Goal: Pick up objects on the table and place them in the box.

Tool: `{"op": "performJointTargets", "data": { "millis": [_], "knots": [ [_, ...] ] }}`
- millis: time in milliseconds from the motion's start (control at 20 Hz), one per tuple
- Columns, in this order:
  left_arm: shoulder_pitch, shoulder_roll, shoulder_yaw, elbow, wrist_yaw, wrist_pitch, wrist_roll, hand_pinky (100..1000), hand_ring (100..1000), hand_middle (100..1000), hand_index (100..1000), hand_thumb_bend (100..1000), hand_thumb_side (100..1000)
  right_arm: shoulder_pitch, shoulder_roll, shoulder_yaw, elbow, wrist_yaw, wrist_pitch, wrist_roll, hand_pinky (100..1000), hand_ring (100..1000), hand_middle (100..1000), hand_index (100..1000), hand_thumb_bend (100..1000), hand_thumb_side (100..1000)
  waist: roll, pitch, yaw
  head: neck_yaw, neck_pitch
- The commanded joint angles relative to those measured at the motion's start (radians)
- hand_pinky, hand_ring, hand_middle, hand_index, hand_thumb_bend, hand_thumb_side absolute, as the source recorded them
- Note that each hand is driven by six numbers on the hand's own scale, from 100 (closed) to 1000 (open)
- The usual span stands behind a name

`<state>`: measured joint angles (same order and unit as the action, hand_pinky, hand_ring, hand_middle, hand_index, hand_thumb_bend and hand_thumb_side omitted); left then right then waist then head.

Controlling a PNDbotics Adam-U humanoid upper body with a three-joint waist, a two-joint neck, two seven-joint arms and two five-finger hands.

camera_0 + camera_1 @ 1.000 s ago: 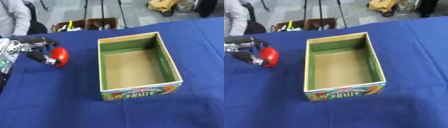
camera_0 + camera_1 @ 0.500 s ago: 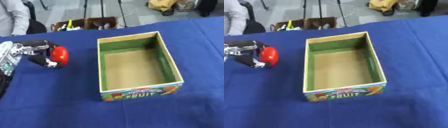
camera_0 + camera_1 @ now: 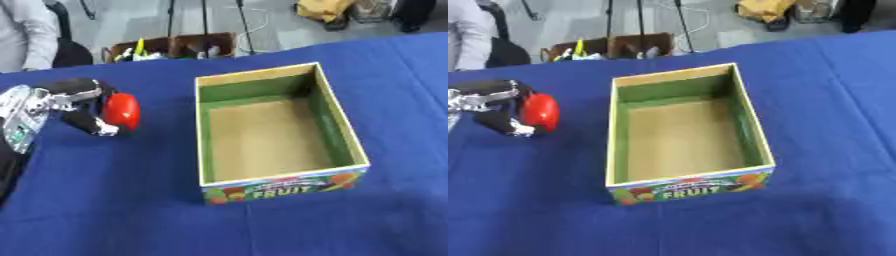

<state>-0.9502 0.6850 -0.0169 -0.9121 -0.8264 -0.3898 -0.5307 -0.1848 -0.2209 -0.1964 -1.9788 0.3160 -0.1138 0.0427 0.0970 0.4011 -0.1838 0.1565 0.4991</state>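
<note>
My left hand [image 3: 74, 102] comes in from the left edge with its fingers and thumb curled round a round red object [image 3: 122, 111], held over the blue table left of the box. The open cardboard box [image 3: 341, 132] stands in the middle, green inside its walls, brown on the floor, with a "FRUIT" label on its near side. Nothing lies inside it. My right hand shows in neither view.
The blue cloth [image 3: 131, 210] covers the whole table. Beyond the far edge stand a brown crate of small items [image 3: 171, 46] and tripod legs. A person in a light sleeve [image 3: 24, 30] sits at the far left, away from the objects.
My left hand has kept the red object in about the same place, no closer to the box.
</note>
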Motion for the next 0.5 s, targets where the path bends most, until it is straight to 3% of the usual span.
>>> {"op": "performJointTargets", "data": {
  "millis": [50,500],
  "knots": [
    [-0.016,0.023,0.014,-0.007,0.013,0.009,0.034,361,506,561,776,344,567,-0.006,-0.006,-0.001,-0.017,0.006,0.000,-0.003,289,198,235,374,100,874,-0.001,-0.018,0.000,0.003,-0.009],
    [-0.017,0.020,0.009,-0.010,0.020,0.056,0.118,286,452,491,681,116,389,-0.006,-0.006,-0.003,-0.018,0.004,0.001,-0.004,288,198,235,373,100,874,0.001,-0.021,-0.006,0.004,-0.015]
  ]
}}
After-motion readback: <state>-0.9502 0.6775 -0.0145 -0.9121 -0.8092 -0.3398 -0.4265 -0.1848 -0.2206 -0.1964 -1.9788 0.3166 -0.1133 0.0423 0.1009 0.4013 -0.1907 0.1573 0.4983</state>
